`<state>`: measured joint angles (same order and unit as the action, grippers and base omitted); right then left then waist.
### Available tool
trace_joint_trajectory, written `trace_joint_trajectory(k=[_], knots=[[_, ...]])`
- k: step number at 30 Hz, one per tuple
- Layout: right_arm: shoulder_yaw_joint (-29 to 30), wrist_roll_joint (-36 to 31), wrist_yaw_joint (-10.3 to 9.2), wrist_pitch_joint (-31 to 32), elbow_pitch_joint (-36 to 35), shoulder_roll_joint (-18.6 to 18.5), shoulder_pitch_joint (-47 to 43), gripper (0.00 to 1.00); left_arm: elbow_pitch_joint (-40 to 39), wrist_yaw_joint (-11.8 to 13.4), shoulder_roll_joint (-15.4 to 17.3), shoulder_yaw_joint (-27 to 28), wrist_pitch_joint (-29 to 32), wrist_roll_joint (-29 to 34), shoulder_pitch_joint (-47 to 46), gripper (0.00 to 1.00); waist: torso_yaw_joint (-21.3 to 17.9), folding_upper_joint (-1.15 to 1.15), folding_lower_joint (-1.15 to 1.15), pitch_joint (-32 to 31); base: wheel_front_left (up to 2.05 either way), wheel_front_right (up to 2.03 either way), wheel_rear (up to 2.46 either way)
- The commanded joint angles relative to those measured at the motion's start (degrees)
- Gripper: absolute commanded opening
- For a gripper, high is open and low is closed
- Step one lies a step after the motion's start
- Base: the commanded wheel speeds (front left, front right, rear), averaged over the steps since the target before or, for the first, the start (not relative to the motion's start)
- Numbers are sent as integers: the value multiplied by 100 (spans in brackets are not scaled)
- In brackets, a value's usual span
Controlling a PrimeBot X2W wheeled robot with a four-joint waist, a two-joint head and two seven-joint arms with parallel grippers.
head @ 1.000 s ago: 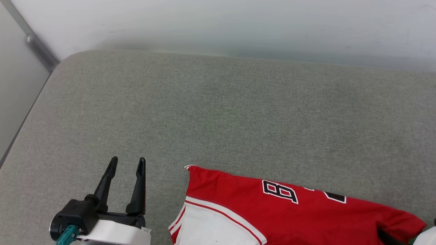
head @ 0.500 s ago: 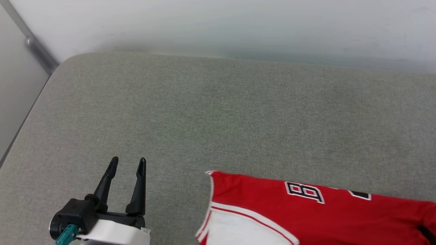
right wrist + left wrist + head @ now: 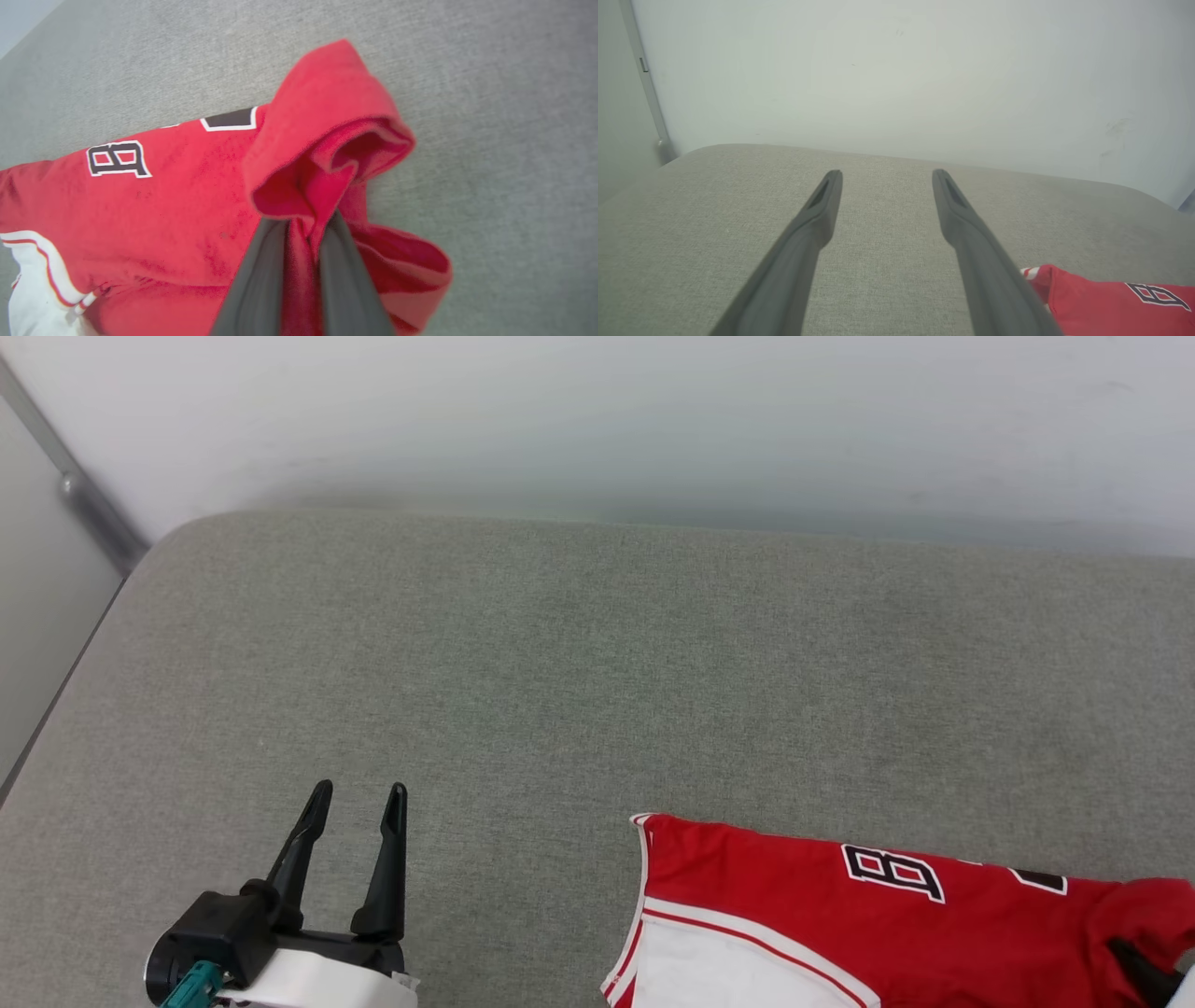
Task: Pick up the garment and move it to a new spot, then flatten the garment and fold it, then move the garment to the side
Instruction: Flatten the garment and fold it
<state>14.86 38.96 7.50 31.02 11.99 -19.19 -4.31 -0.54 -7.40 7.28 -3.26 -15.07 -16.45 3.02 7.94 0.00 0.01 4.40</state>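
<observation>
At five o'clock in the head view, the garment [image 3: 822, 924] lies on the tabletop [image 3: 560, 663] and runs off the picture's lower and right edges. Its white panel sits toward six o'clock and the letter B toward four. The right gripper [image 3: 306, 228] is clamped on a bunched red fold at the garment's right end. In the right wrist view both dark fingers pinch a ridge of cloth between them, and a loose curl of fabric stands up just beyond the tips. The left gripper [image 3: 359, 793] hangs at seven o'clock, jaws spread wide with nothing between them, apart from the garment's left edge.

The main risk, as I judge it, is the grip itself. The fingers hold a gathered fold rather than a flat hem, so the layers may slide over each other and the cloth could pull free once it takes weight. I cannot tell how many layers are caught.

A one-ended lift would also leave the rest trailing. The white panel could drag on the fabric-covered tabletop, twist and pile up, making the flattening harder. Moving toward three o'clock could carry the garment past what the head view covers, where a slip would be hard to spot. The idle left gripper gives no support meanwhile.
</observation>
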Motion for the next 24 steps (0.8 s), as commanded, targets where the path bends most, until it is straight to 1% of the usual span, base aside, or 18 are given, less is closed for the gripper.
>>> trace_joint_trajectory(k=[1, 3, 7, 9, 12, 14, 17, 21, 24], knots=[[-23, 0, -2, 52, -96, 63, -76, 0, 8, -9, -6, -11, -12, -24, 25, 100, 1, 0, -1, -35, 0, 0, 0], [-125, 147, -2, 381, -552, 282, -231, 0, 41, -9, -21, -63, -12, -57, 48, 100, 24, 0, -1, -94, 0, 0, 0], [-335, 162, -1, 981, -1346, 533, -539, 0, 98, -9, -20, -133, -12, -100, 65, 100, 94, 0, -1, -184, 0, 0, 0], [-455, 168, -1, 1163, -1686, 716, -591, 0, 104, -9, -24, -132, -12, -106, 53, 100, 138, 0, -1, -203, 0, 0, 0], [-629, 178, -2, 1404, -2010, 1024, -574, 0, 99, -9, -35, -155, -12, -121, 54, 100, 201, 0, -1, -222, 0, 0, 0], [-755, 208, -2, 1539, -2130, 1261, -496, 0, 98, -9, -25, -178, -12, -129, 47, 100, 252, 0, -1, -230, 0, 0, 0], [-971, 311, -2, 1676, -2201, 1510, -372, 0, 105, -9, -9, -187, -12, -133, 44, 100, 316, 0, -1, -235, 0, 0, 0], [-1280, 519, -2, 1681, -2103, 1633, -223, 0, 107, -9, 22, -201, -12, -136, 21, 100, 394, 0, -1, -229, 0, 0, 0], [-1619, 995, -1, 1399, -1866, 1641, -92, 0, 114, -9, 33, -219, -12, -129, -4, 100, 447, 0, -1, -222, 0, 0, 0]])
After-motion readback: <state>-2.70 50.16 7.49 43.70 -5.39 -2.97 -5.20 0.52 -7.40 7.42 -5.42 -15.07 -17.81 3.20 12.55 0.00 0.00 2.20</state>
